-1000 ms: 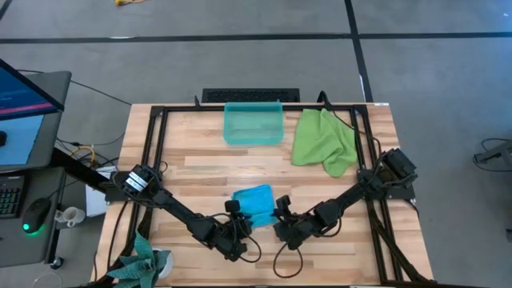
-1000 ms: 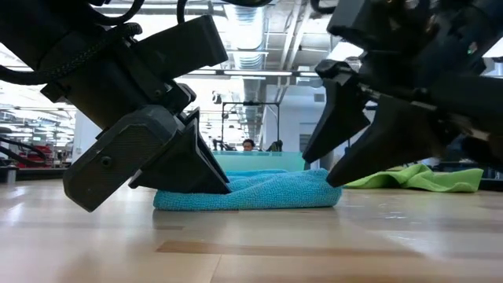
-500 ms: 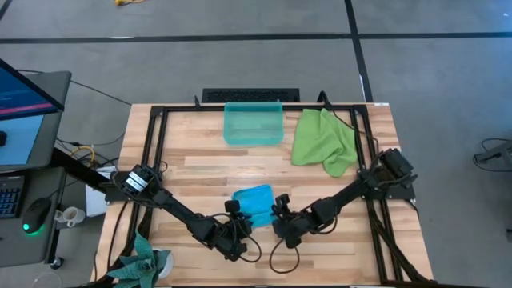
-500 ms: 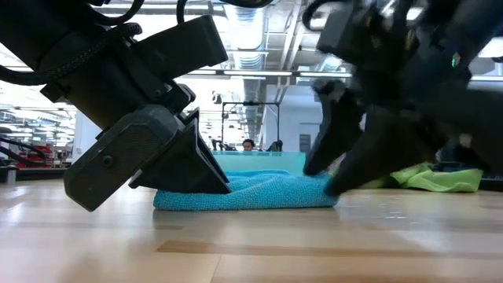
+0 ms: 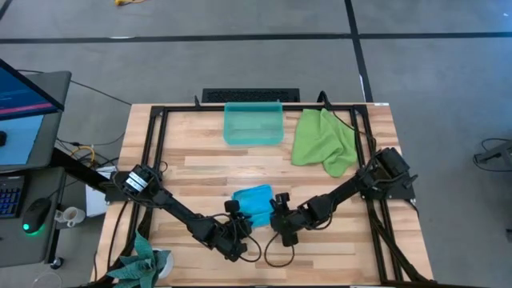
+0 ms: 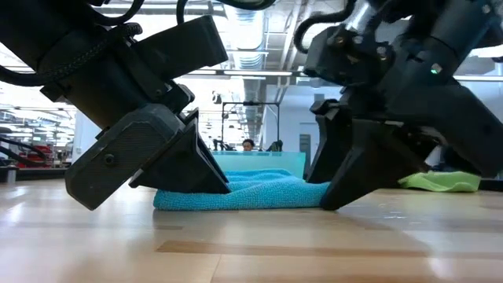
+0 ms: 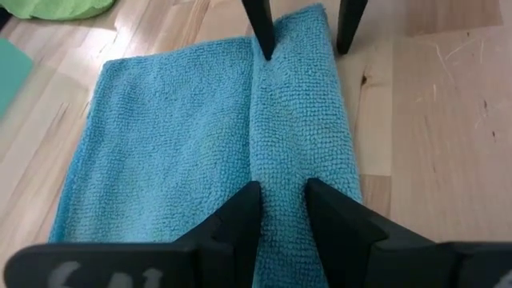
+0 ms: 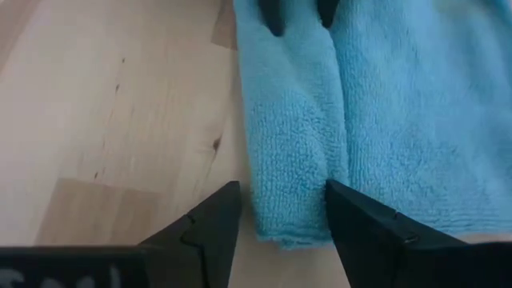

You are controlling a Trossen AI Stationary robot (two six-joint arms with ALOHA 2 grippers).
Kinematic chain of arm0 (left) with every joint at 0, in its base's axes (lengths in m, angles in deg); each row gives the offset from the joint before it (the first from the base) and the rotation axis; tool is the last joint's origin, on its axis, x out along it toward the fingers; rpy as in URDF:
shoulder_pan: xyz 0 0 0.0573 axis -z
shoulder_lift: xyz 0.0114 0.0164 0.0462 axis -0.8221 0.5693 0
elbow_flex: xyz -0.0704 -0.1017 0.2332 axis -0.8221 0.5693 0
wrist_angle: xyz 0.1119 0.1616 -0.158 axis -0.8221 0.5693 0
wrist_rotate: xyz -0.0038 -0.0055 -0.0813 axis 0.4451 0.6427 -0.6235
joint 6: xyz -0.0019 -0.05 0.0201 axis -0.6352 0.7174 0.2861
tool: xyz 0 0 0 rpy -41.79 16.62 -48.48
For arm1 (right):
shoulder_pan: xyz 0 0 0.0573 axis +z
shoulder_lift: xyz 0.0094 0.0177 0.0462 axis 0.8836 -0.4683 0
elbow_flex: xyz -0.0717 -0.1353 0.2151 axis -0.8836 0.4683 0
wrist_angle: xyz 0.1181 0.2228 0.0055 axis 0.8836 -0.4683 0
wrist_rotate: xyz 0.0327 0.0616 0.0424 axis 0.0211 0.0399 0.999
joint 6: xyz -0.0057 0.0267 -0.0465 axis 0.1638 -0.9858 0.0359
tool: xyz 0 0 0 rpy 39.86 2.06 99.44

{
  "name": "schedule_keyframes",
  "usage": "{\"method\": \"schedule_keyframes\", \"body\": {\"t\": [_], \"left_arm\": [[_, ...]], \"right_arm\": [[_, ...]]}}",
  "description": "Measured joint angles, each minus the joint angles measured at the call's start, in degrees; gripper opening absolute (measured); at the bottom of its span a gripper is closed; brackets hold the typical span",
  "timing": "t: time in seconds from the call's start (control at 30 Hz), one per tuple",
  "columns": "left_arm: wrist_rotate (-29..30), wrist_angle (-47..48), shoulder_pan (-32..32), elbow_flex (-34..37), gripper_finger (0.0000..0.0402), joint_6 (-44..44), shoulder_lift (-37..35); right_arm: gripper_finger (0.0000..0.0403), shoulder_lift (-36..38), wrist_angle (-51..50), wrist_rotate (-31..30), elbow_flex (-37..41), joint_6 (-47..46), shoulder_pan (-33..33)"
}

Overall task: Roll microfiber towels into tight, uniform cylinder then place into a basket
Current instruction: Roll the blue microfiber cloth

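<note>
Since a second ago, the right gripper [image 5: 276, 217] has slid inward along the table's near side and now meets the right end of the sky-blue towel [image 5: 254, 202]; the left gripper [image 5: 238, 222] has not shifted. That towel lies near the front middle of the wooden table [image 5: 200, 164], folded flat, with a raised rolled fold along its near edge. Left gripper's fingers [image 7: 240, 220] pinch this fold at one end, set narrow around the cloth. Right gripper's fingers [image 8: 212, 220] straddle the fold's other end, set wider, with the cloth between them; whether they press it is unclear. Seen from table height, both grippers crowd the blue towel from either side, the right one partly hiding its right end. Well behind it, at the far edge, stands the teal basket [image 5: 254, 124]. Just beside the basket, to its right, the lime green towel [image 5: 324, 142] lies crumpled and loose. Off the table's left side sit a monitor [image 5: 24, 100] and a mouse [image 5: 35, 214].
</note>
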Motion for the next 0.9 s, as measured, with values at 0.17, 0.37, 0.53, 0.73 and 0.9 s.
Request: {"method": "schedule_keyframes", "body": {"t": [0.17, 0.37, 0.53, 0.73, 0.9], "left_arm": [[0.83, 0.06, 0.4, 0.04, 0.0103, -0.47, 0.0], [3.69, 5.61, 1.95, -2.46, 0.0103, -1.77, 0.24], [5.0, 17.08, 3.81, -8.19, 0.0103, 0.78, 0.28], [10.21, 29.77, 6.25, -14.86, 0.0103, 3.23, 0.27], [12.74, 33.26, 7.75, -18.42, 0.0103, 1.15, 0.16]], "right_arm": [[0.0178, -0.24, 0.09, 4.39, -0.04, -4.07, -2.25], [0.0114, -0.24, 0.63, 7.1, -0.04, -4.82, -3.36], [0.0062, -0.15, 0.67, 8.64, -0.04, -9.29, -3.88], [0.0032, -0.08, 0.86, 10.03, -0.04, -14.03, -3.87], [0.0035, -0.1, 0.67, 10.95, -0.6, -19.49, -3.9]]}}
